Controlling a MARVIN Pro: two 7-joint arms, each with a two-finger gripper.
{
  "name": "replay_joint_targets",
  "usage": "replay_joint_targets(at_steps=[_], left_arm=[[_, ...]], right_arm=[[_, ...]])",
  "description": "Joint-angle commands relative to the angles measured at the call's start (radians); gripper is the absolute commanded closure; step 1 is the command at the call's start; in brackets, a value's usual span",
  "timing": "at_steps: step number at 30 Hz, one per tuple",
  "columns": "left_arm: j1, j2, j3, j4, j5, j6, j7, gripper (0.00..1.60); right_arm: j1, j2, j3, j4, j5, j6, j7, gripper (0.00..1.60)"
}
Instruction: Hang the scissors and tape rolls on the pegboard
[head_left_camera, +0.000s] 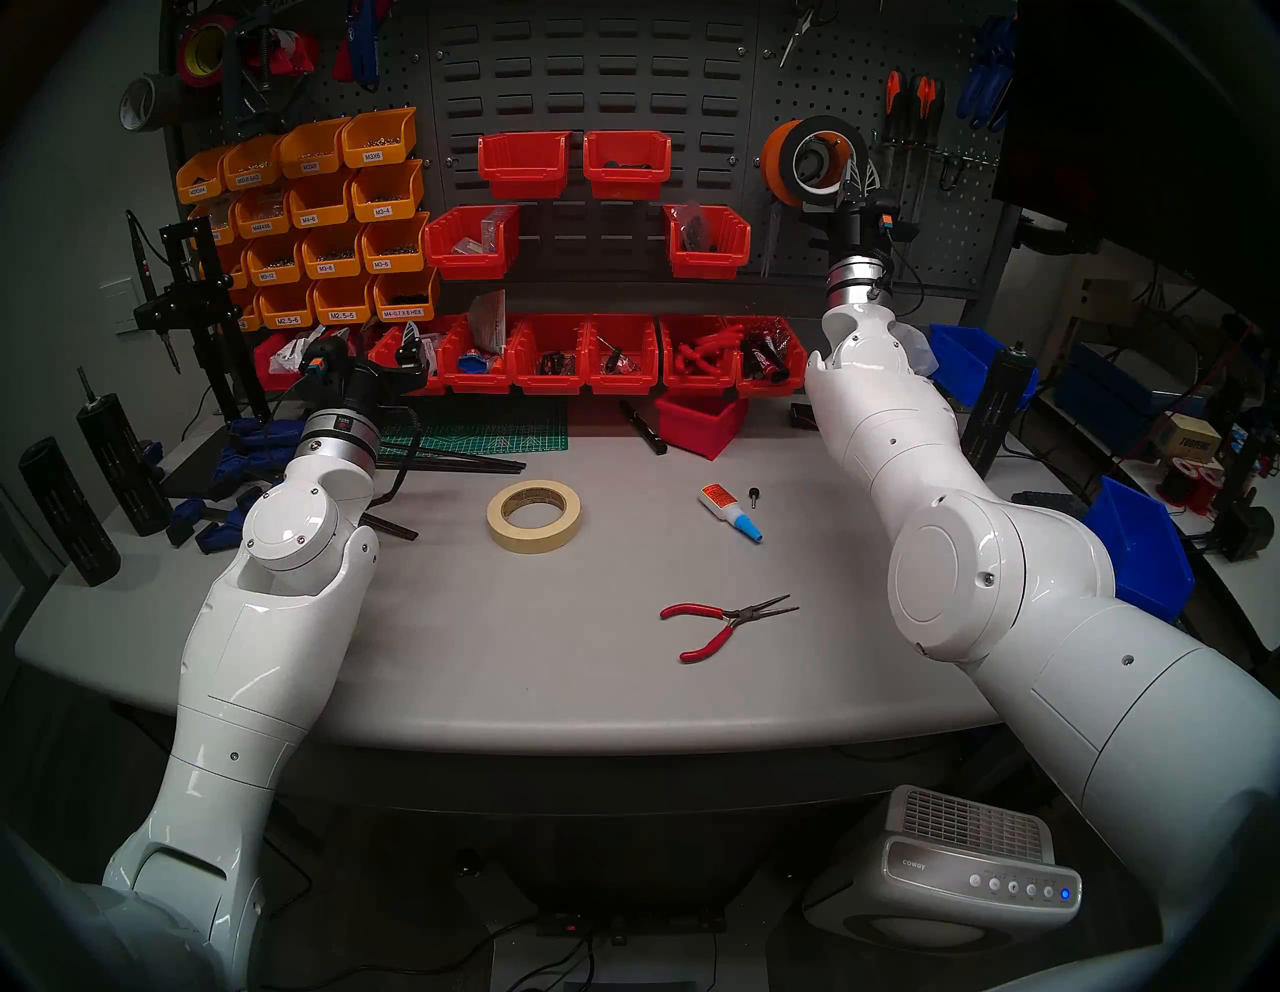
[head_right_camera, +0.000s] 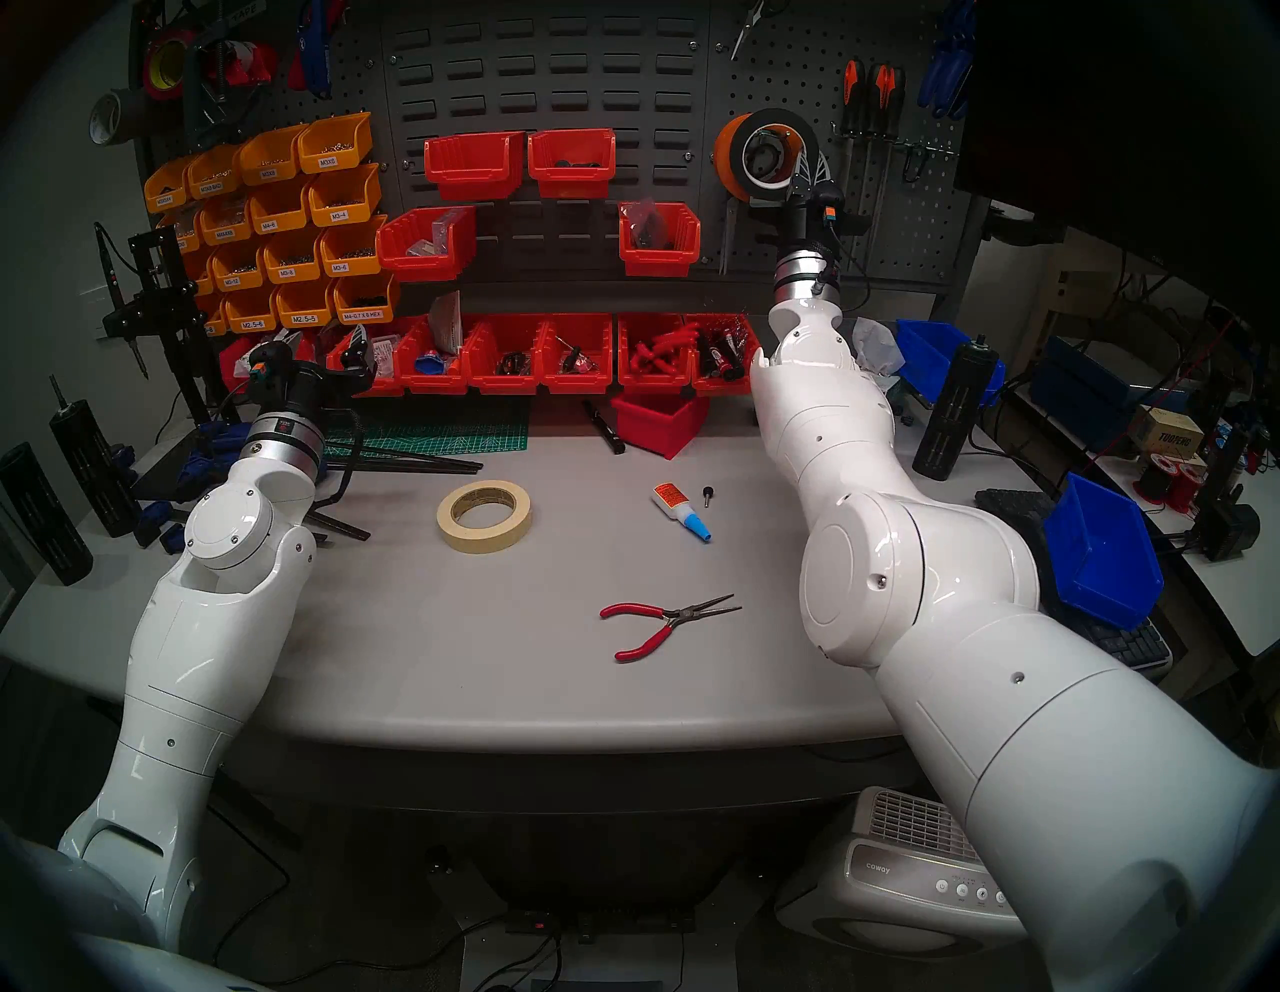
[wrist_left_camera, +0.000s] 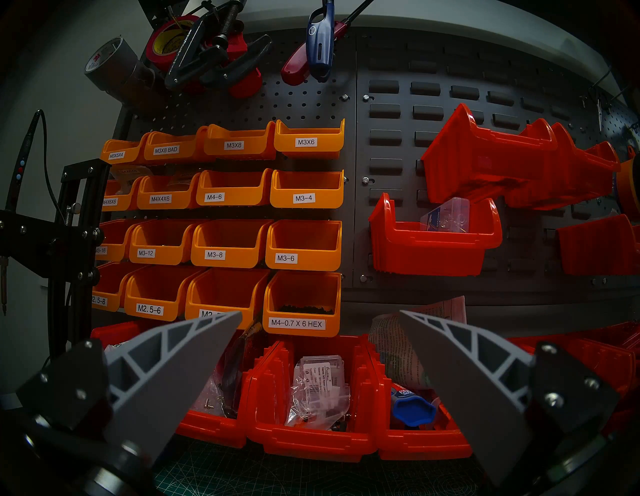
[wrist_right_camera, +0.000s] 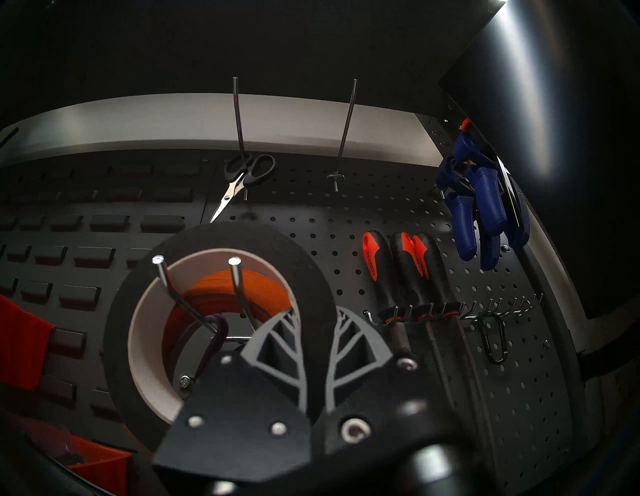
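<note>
**Black roll on the prongs: seat it before you let go**

Black tape (wrist_right_camera: 221, 242), white core and all, is threaded over the two hook prongs (wrist_right_camera: 235, 277) on the pegboard (wrist_right_camera: 346, 242), with the orange roll (wrist_right_camera: 228, 294) behind it on the same hook. Your right gripper (wrist_right_camera: 317, 332) is clamped on the black roll's lower rim, one finger inside the core and one outside. Push the roll further back towards the orange one so the core's top sits on both prongs, well behind their tips. Then part the fingers only a little and draw straight back, so the inner finger clears the core without dragging it off. A purple loop (wrist_right_camera: 220, 329) shows at the hook's base. The cream roll (head_left_camera: 533, 516) lies flat on the table (head_left_camera: 554, 658); your left gripper (wrist_left_camera: 320, 346) hangs open near the red bins (wrist_left_camera: 311, 443), free to fetch it.
</note>
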Motion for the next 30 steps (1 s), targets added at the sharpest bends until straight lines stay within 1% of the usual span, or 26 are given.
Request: replay_joint_targets(at_steps=[1,9,17,30], left_arm=[[-0.035,0.002,-0.009,-0.030,0.000,-0.016,-0.002,0.00],[-0.035,0.002,-0.009,-0.030,0.000,-0.015,-0.002,0.00],[-0.035,0.002,-0.009,-0.030,0.000,-0.015,-0.002,0.00],[-0.035,0.002,-0.009,-0.030,0.000,-0.015,-0.002,0.00]], right_arm=[[0.064,0.001,0.002,-0.026,0.019,0.008,0.032,1.60],[0.087,0.006,0.002,-0.006,0.038,0.035,0.075,1.60],[0.113,0.007,-0.005,0.017,0.050,0.058,0.099,1.60],[0.153,0.018,-0.021,0.068,0.045,0.081,0.090,1.60]])
